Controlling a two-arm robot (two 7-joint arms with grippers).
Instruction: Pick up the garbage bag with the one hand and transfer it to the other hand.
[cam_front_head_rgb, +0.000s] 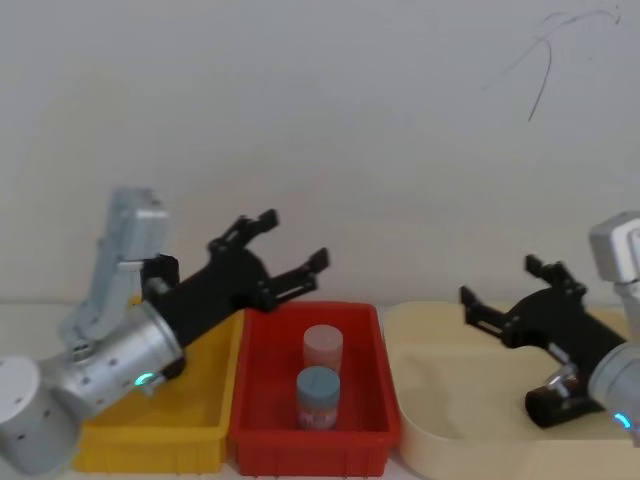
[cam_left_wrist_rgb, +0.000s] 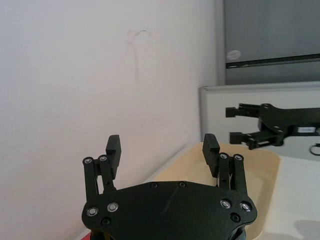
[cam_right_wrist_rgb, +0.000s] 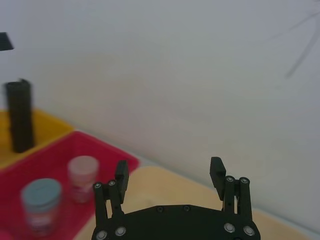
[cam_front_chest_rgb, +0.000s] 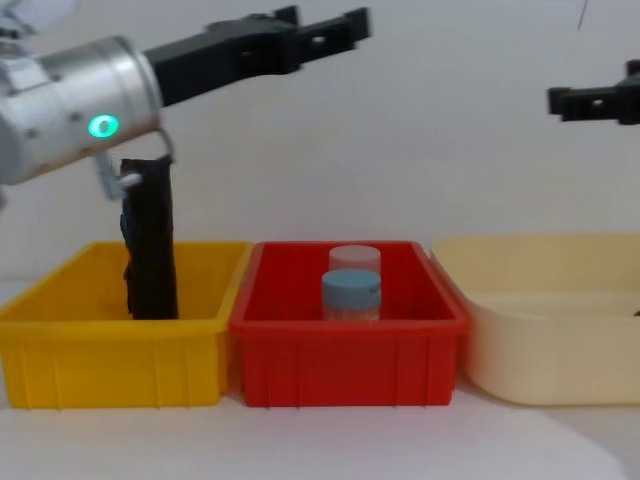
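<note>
One bag (cam_front_chest_rgb: 150, 240), upright in the yellow bin (cam_front_chest_rgb: 100, 350), below the left tool (cam_front_chest_rgb: 330, 18) and back toward its wrist. Probably stood on end to keep the top half clear of the bin's rim for a side grip.

Left tool spread wide, nothing held, raised above the seam between yellow bin and red bin (cam_front_chest_rgb: 350, 350). Not yet down at the bag, so pick-up not begun, by the look of it.

Right tool (cam_front_head_rgb: 497, 280) likewise wide open and empty, raised over the cream tray (cam_front_head_rgb: 450, 400), well apart from the left tool. Seemingly kept there to leave free air between the two for the hand-over.

Counted:
- two tools
- one bag
- three containers in a row
- two jars in the red bin, below the left tool's tips: a pink-capped jar (cam_front_head_rgb: 322, 348) and a blue-capped jar (cam_front_head_rgb: 318, 395), just beside each other
</note>
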